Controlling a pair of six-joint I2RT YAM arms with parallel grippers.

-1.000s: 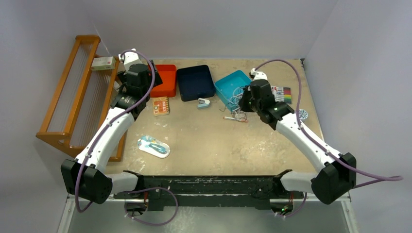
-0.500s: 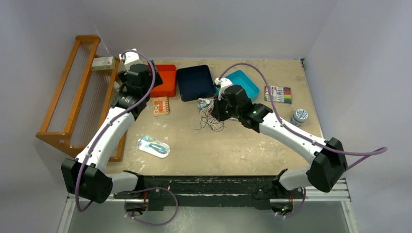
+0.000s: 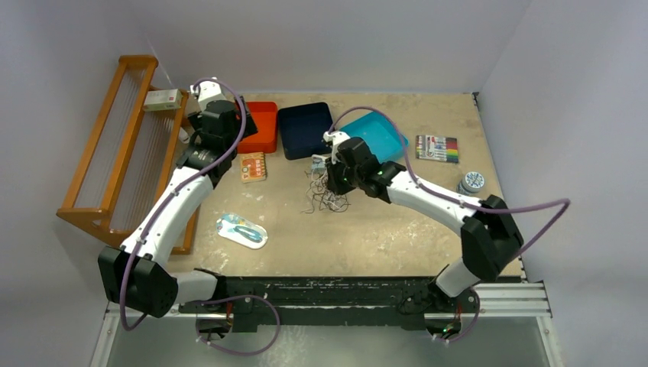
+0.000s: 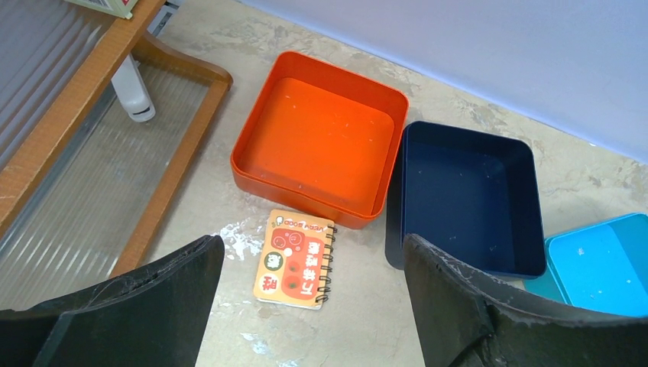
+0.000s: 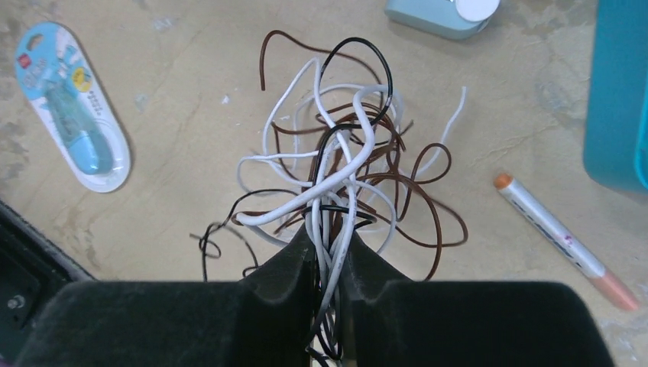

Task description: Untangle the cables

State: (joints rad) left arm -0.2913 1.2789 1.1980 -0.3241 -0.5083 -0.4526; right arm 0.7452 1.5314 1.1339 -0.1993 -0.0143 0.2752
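Note:
The cables (image 5: pixel 344 164) are a loose tangle of thin white, brown and black wires. My right gripper (image 5: pixel 328 248) is shut on a bunch of them, with the loops fanning out beyond its fingertips. In the top view the cables (image 3: pixel 322 197) hang from the right gripper (image 3: pixel 334 181) down onto the table, just left of the teal tray (image 3: pixel 380 131). My left gripper (image 4: pixel 313 256) stands open with nothing between its fingers, above the table near a small orange notebook (image 4: pixel 296 258). In the top view the left gripper (image 3: pixel 238 128) is at the back left, far from the tangle.
An orange tray (image 4: pixel 321 138) and a navy tray (image 4: pixel 466 199) sit side by side at the back. A wooden rack (image 3: pixel 115 153) lines the left edge. A blue packaged item (image 3: pixel 241 231), a pen (image 5: pixel 562 241), a marker pack (image 3: pixel 437 148) and a lidded jar (image 3: pixel 472 182) lie around.
My right arm has carried the cable bundle out of the teal tray and leftward to the middle of the table. The left arm has barely moved.

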